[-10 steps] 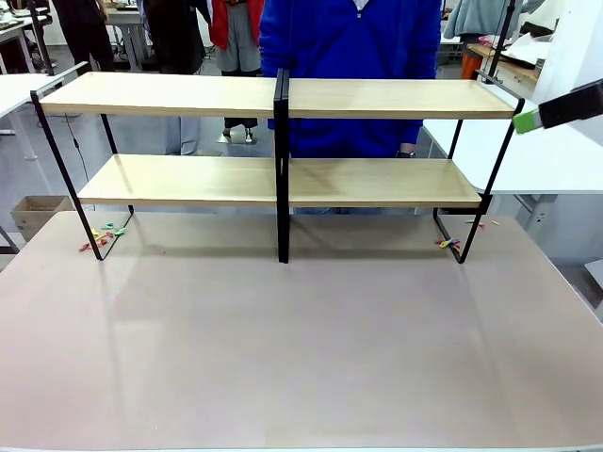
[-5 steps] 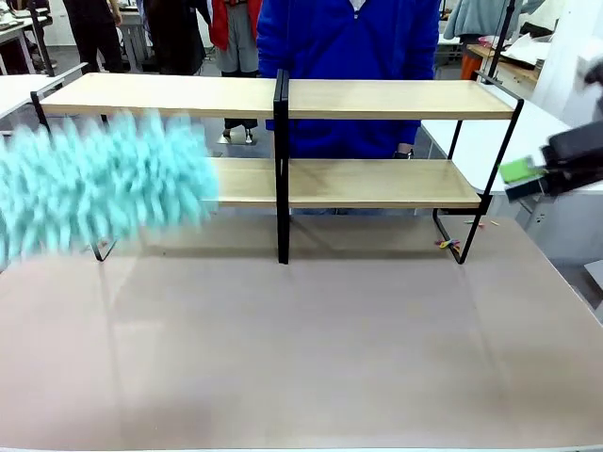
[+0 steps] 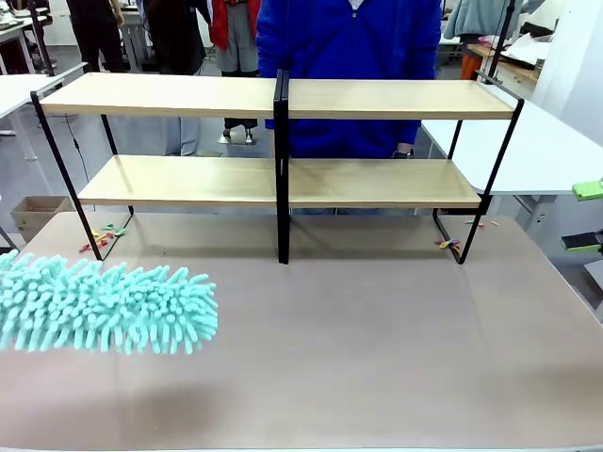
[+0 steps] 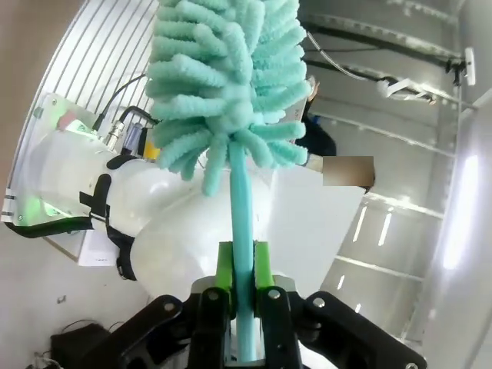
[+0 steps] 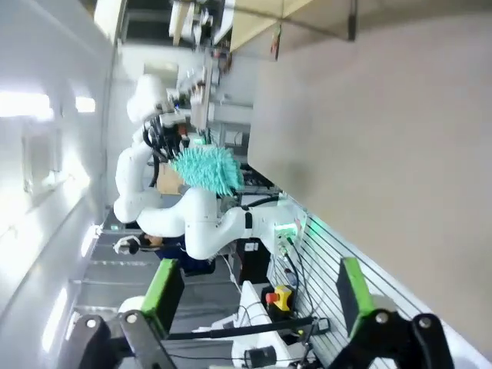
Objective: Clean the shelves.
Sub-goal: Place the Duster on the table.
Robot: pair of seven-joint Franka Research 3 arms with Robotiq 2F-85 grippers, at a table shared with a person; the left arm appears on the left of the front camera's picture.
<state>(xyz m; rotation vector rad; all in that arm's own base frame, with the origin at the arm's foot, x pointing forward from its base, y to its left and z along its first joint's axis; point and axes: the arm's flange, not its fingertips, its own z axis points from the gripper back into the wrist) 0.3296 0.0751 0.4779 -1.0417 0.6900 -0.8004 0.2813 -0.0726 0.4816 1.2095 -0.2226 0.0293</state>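
Note:
The shelves (image 3: 396, 98) stand across the far half of the table, two long light wooden boards on a thin black frame with a black central upright. A fluffy teal duster (image 3: 105, 306) hangs low over the table's front left, well short of the shelves. In the left wrist view my left gripper (image 4: 243, 278) is shut on the duster's (image 4: 227, 77) thin teal handle. My right gripper (image 3: 586, 215) shows at the right edge, open, beside the shelves' right end. Its green pads (image 5: 163, 290) stand wide apart with nothing between them; the duster (image 5: 206, 169) shows far off.
A person in a blue top (image 3: 349, 42) stands right behind the shelves. Small coloured clips (image 3: 104, 234) lie by the rack's left foot, more clips (image 3: 449, 244) by the right foot. A white table (image 3: 542, 155) adjoins at the right; a cardboard box (image 3: 33, 212) sits on the floor at the left.
The duster swung in from the left in front of the shelves, then dropped low over the table's front left. My right gripper moved down and out toward the right edge.

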